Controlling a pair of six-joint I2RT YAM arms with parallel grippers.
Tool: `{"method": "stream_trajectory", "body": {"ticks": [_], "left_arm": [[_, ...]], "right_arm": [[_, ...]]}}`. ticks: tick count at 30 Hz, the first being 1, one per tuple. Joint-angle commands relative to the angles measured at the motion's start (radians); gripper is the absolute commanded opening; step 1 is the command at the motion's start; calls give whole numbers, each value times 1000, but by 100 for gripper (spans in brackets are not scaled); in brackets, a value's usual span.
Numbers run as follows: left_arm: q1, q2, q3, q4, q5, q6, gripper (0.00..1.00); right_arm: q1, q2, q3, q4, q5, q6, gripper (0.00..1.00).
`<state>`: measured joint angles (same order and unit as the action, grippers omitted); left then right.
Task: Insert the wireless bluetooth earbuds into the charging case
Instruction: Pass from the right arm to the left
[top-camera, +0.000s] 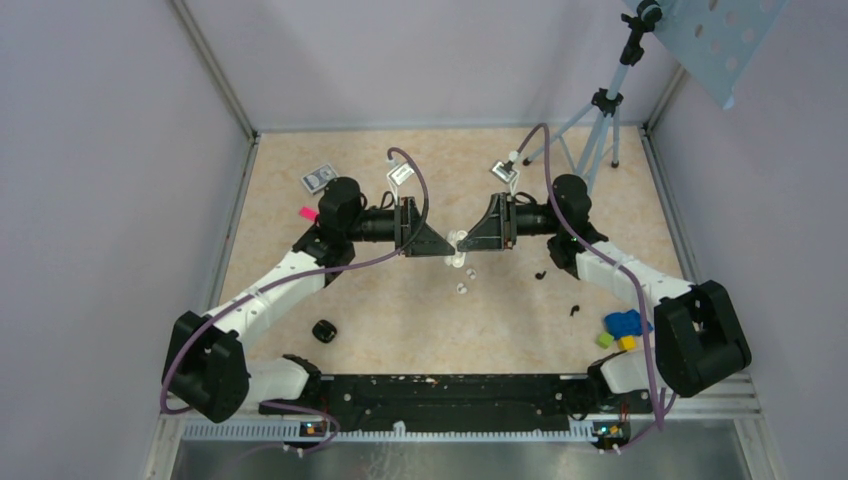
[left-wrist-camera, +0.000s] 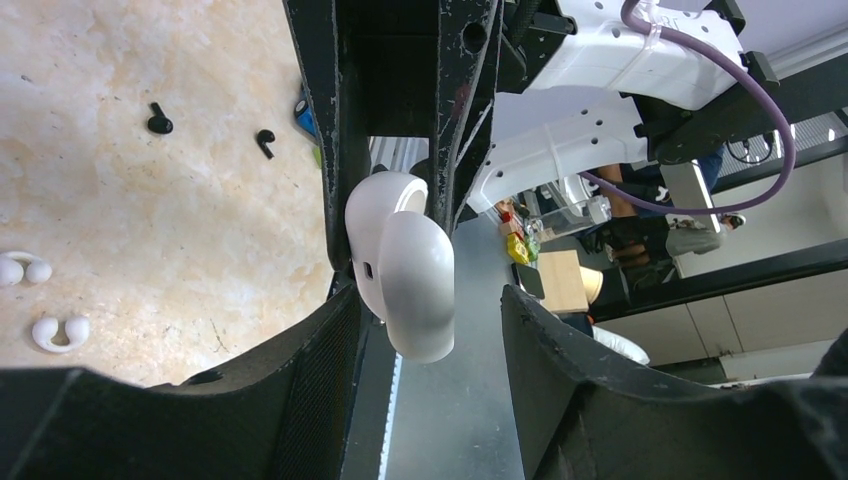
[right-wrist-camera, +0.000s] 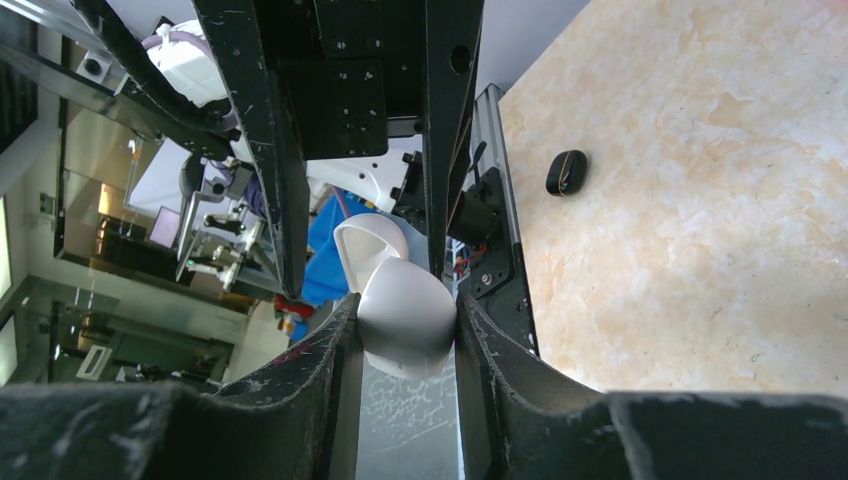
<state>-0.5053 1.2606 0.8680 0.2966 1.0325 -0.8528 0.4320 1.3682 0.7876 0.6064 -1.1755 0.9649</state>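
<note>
A white charging case (top-camera: 459, 240) with its lid open hangs in mid-air over the middle of the table. My right gripper (right-wrist-camera: 407, 305) is shut on the case (right-wrist-camera: 405, 322), both fingers pressing its sides. My left gripper (left-wrist-camera: 428, 300) is open around the same case (left-wrist-camera: 405, 265), which lies close to one finger with a clear gap to the other. Two white earbuds (top-camera: 462, 288) lie on the table just below; they also show in the left wrist view (left-wrist-camera: 58, 332). Two black earbuds (top-camera: 541, 274) lie to the right, and they show in the left wrist view too (left-wrist-camera: 158, 121).
A black charging case (top-camera: 323, 331) lies at the front left and also shows in the right wrist view (right-wrist-camera: 566, 172). Coloured blocks (top-camera: 622, 328) sit beside the right arm. A pink item (top-camera: 306, 213) and a card (top-camera: 318, 178) lie at the back left. A tripod (top-camera: 600, 120) stands at the back right.
</note>
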Motion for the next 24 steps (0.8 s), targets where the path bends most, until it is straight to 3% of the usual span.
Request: {"method": "stream_trajectory", "body": {"ticks": [1, 5, 12, 17, 24], "left_arm": [[-2, -14, 31, 45, -4, 3, 59], [-3, -13, 32, 37, -13, 6, 51], [-4, -17, 46, 5, -22, 21, 44], [-4, -14, 50, -1, -19, 12, 60], [-1, -8, 49, -24, 5, 28, 62]], "right_arm": [[12, -40, 26, 54, -6, -8, 0], [11, -40, 27, 54, -10, -7, 0], [11, -41, 28, 46, -10, -15, 0], [11, -42, 24, 48, -7, -14, 0], [12, -44, 24, 47, -12, -10, 0]]}}
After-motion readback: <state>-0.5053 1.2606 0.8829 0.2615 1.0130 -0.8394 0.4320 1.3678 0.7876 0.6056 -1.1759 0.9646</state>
